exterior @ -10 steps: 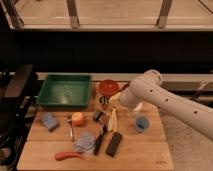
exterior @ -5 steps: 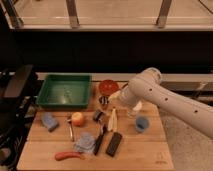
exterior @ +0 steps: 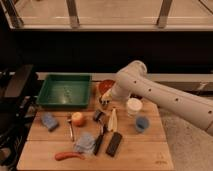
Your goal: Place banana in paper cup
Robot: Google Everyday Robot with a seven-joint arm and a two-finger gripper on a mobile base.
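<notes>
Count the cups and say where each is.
2. The paper cup stands right of the banana; the blue cup just in front of it. The open gripper hovers by the red bowl; the arm may hide more.

the banana [exterior: 113, 120] lies just left of the paper cup [exterior: 133, 107], the gripper [exterior: 104, 101] just behind it.

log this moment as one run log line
tool: open, by red bowl | banana: lying on table, not held | paper cup: upright, right of banana
</notes>
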